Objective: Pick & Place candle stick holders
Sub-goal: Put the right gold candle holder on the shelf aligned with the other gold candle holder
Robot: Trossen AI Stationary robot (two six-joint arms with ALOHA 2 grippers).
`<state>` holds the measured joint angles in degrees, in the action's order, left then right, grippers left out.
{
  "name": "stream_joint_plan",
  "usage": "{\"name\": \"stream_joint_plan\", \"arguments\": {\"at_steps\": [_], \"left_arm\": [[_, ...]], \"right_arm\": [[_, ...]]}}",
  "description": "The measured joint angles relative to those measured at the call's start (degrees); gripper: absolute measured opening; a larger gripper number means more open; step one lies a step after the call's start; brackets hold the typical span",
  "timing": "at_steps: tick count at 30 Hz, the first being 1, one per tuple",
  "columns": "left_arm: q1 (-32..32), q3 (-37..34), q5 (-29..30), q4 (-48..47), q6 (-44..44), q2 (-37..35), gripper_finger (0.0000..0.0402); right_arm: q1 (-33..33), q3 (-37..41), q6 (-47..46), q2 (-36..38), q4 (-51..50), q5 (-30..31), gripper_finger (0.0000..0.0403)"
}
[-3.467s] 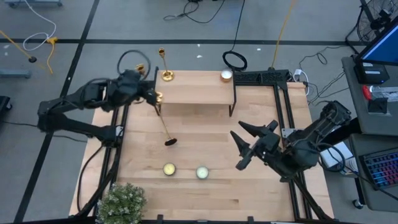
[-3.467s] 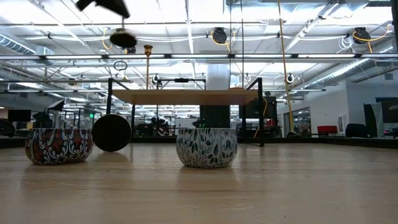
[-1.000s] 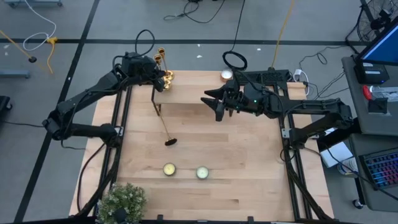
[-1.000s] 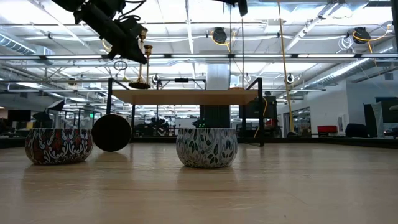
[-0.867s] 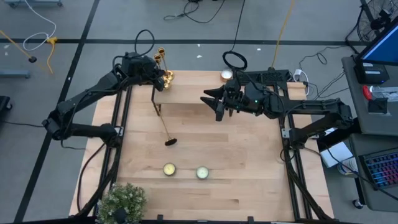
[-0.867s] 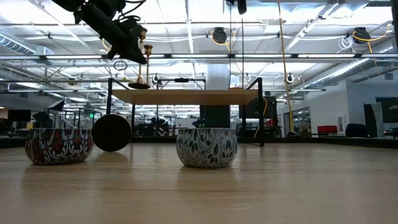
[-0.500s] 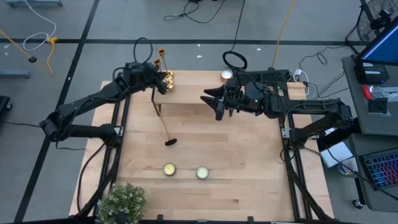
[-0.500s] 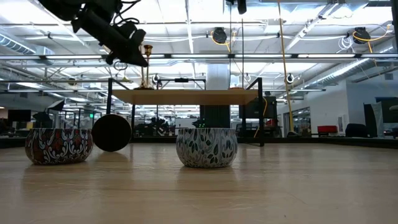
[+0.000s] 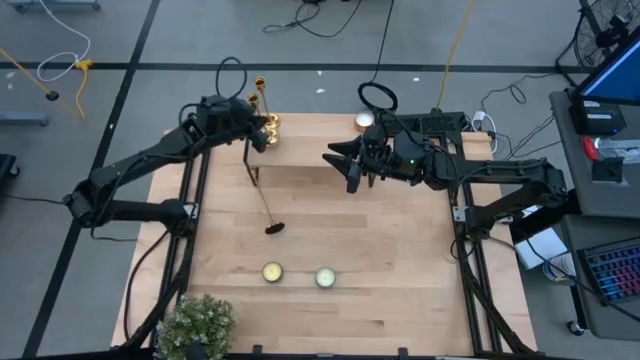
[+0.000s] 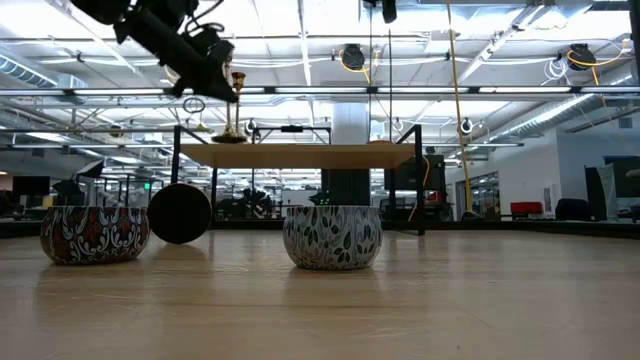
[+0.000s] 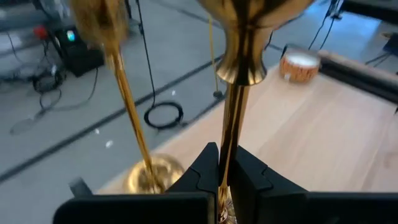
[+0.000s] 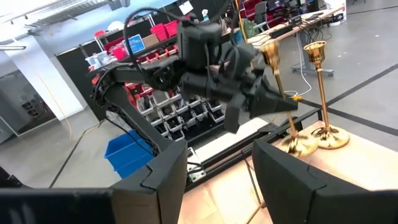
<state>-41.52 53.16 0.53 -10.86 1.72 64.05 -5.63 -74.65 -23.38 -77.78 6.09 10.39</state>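
left gripper (image 11: pixel 225 180) clamped on a gold candlestick's (image 11: pixel 239 93) stem
far left on the raised shelf (image 9: pixel 320 150), beside a second candlestick (image 11: pixel 124 106); right gripper (image 9: pixel 345 172) half open, empty.

A: Where's the left hand (image 9: pixel 262 131) right now?

B: Stretched out to the far left corner, up high, fingers (image 11: pixel 205 168) pinched tight with only a sliver between them.

A: And the right hand (image 9: pixel 340 165)?

B: Reaching across toward the middle at the back, pointing at the left arm, fingers (image 12: pixel 168 168) parted.
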Motion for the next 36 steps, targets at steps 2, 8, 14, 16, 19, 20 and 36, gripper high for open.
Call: {"name": "stream_joint_plan", "arguments": {"at_steps": [2,8,14,16,19,20,36], "left_arm": [[-0.24,1.88,0.01,-0.78,-0.57,0.04,0.0016],[-2.07,4.58,-0.59,-8.54,-0.43,1.39,0.0016],[-1.60,4.58,-1.96,-7.68,-1.25,1.38,0.0016],[-1.60,4.58,-1.61,-7.10,-1.28,1.38,0.0016],[-1.60,4.58,-1.02,-7.28,-1.49,2.00,0.0016],[-1.55,4.58,-0.98,-7.34,-1.49,2.33,0.0016],[-1.53,4.58,-0.45,-6.04,-1.54,4.63,0.0016]], "right_arm": [[0.00,0.00,0.02,0.00,-0.02,-0.02,0.0176],[-0.04,0.00,0.22,0.00,-0.02,0.02,0.0175],[-0.03,0.00,0.26,0.00,-0.16,0.01,0.0174],[-0.04,0.00,0.27,0.00,-0.22,0.01,0.0174],[-0.04,0.00,0.48,0.00,-0.22,0.03,0.0175],[-0.04,0.00,0.48,0.00,-0.22,0.03,0.0175],[-0.02,0.00,0.46,0.00,-0.33,0.03,0.0171]]}}
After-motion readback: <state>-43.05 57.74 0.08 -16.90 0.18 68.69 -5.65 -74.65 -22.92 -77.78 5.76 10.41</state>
